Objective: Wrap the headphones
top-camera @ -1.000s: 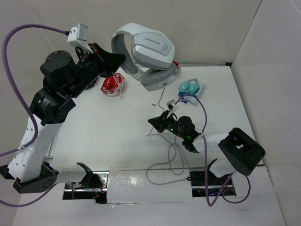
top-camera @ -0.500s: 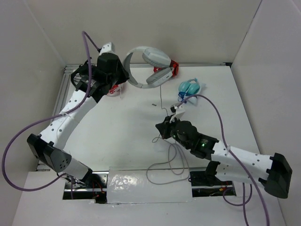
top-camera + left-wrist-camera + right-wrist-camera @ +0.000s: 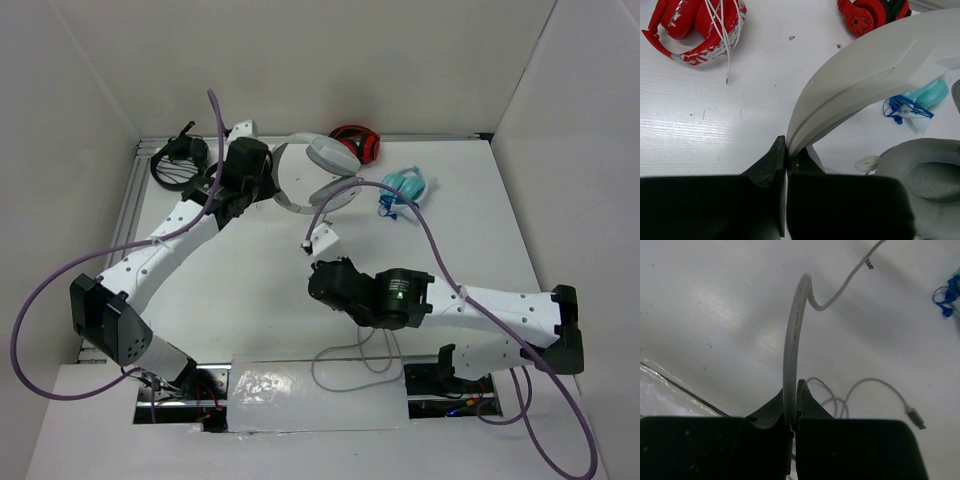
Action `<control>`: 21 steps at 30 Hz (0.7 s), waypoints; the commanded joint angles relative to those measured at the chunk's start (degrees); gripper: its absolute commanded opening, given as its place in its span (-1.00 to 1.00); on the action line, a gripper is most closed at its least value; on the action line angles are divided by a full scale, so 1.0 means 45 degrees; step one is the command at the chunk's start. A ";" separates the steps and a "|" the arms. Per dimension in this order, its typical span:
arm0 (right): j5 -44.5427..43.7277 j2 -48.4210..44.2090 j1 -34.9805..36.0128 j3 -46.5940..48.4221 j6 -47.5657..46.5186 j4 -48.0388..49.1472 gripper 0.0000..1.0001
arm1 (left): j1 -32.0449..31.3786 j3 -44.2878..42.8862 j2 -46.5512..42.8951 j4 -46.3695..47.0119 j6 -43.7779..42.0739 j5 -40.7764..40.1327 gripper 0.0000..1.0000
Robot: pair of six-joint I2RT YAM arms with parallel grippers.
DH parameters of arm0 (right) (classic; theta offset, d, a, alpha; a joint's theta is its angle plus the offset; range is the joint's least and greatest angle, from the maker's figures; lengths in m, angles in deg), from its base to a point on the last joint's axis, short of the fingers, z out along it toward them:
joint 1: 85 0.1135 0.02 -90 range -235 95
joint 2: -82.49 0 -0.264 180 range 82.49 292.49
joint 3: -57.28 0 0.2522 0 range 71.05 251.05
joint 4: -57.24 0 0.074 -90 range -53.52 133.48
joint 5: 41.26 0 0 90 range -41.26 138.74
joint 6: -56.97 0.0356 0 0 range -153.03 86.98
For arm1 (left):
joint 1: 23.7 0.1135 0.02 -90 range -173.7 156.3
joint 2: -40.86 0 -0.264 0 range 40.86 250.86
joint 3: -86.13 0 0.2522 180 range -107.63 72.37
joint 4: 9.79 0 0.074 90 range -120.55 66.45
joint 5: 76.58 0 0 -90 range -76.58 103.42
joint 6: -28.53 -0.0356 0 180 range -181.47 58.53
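Observation:
The large white headphones (image 3: 322, 165) hang at the back of the table, held by the headband. My left gripper (image 3: 268, 186) is shut on the wide white headband (image 3: 875, 65), and its tips (image 3: 787, 145) pinch the band's edge. A grey earcup (image 3: 925, 180) shows at the lower right of the left wrist view. My right gripper (image 3: 318, 285) sits mid-table, shut on the thin grey cable (image 3: 792, 350), which rises from between its tips (image 3: 792, 387). The rest of the cable lies in loops (image 3: 360, 358) near the front edge and ends in a plug (image 3: 915, 417).
Red headphones (image 3: 355, 140) lie at the back and small light-blue ones (image 3: 405, 185) to their right. Another red-and-white pair with a white cord (image 3: 695, 25) lies under my left arm. Black headphones (image 3: 178, 160) sit at the back left. White walls enclose the table.
My left arm has lowered the headphones away from the camera and stretched toward the back. My right gripper has risen with the cable, its arm stretched out along the table.

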 commanded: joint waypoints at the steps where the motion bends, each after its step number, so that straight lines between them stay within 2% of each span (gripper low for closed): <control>1: -0.0749 -0.0590 0.0253 0.1381 -0.1821 -0.1147 -1.00 | -0.0076 0.0235 -0.0281 0.1966 -0.0662 0.0109 -1.00; 3: -0.1023 -0.1000 0.0156 0.1517 -0.2984 -0.0854 -1.00 | -0.0115 0.1088 -0.0457 0.2586 -0.1497 0.0672 -1.00; 6: -0.0558 -0.2247 -0.0896 0.1420 -0.4844 0.0256 -1.00 | -0.0115 0.2730 -0.1507 0.3897 -0.2730 0.2172 -1.00; 10: 0.0397 -0.3247 -0.3431 0.1127 -0.5921 0.0904 -1.00 | -0.0504 0.4428 -0.2837 0.4308 -0.3529 0.3486 -1.00; 14: 0.1471 -0.3619 -0.4783 0.1322 -0.7189 0.1606 -1.00 | -0.0974 0.5466 -0.3952 0.4974 -0.4527 0.4892 -1.00; 18: 0.3013 -0.3191 -0.5275 0.1905 -0.9159 0.1921 -1.00 | -0.1734 0.5644 -0.4111 0.4564 -0.5036 0.5226 -1.00; 21: 0.2594 -0.2391 -0.5022 0.2337 -0.9574 0.2095 -1.00 | -0.2086 0.5664 -0.3857 0.4350 -0.5193 0.5480 -1.00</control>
